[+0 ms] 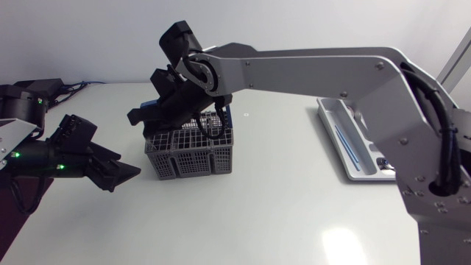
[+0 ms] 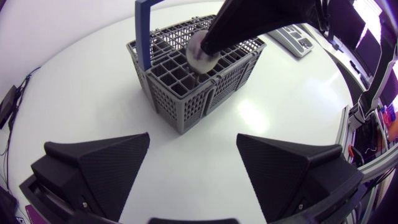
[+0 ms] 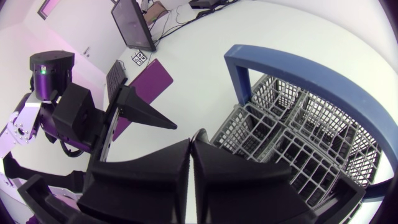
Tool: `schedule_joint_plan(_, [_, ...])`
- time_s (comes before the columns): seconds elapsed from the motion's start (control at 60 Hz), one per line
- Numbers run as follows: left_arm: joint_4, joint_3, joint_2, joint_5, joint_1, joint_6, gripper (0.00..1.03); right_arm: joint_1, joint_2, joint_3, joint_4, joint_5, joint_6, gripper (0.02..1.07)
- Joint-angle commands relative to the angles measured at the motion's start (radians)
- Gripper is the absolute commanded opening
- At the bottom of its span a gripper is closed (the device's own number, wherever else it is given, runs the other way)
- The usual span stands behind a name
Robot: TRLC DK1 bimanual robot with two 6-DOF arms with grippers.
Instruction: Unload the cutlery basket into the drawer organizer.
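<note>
Head view: drawer organizer [image 1: 329,118] holds a few pieces, so unloading is partly done. Right gripper [image 3: 193,138] pinched on a spoon [image 2: 200,53] in cutlery basket [image 1: 191,156] — left gripper [image 2: 193,137] spread wide.

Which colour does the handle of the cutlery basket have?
Blue; the handle shows best in the right wrist view.

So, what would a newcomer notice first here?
The right arm's end effector stretched across the table over the grey cutlery basket, fingers together, a pale round piece at its tip. The left end effector sits open beside the basket; the drawer organizer lies at the table's right.
</note>
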Motion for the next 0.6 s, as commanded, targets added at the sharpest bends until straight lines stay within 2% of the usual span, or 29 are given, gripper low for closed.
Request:
schedule_joint_plan(0.0, [-0.011,-0.027,-0.017,0.009,-0.004,0.013,0.98,-0.005,-0.027,-0.026,0.013,-0.026,0.023,0.08])
schedule_joint_plan(0.583, [-0.012,-0.030,-0.025,0.009,-0.006,0.013,0.98,-0.027,-0.138,-0.107,0.102,-0.072,0.024,0.08])
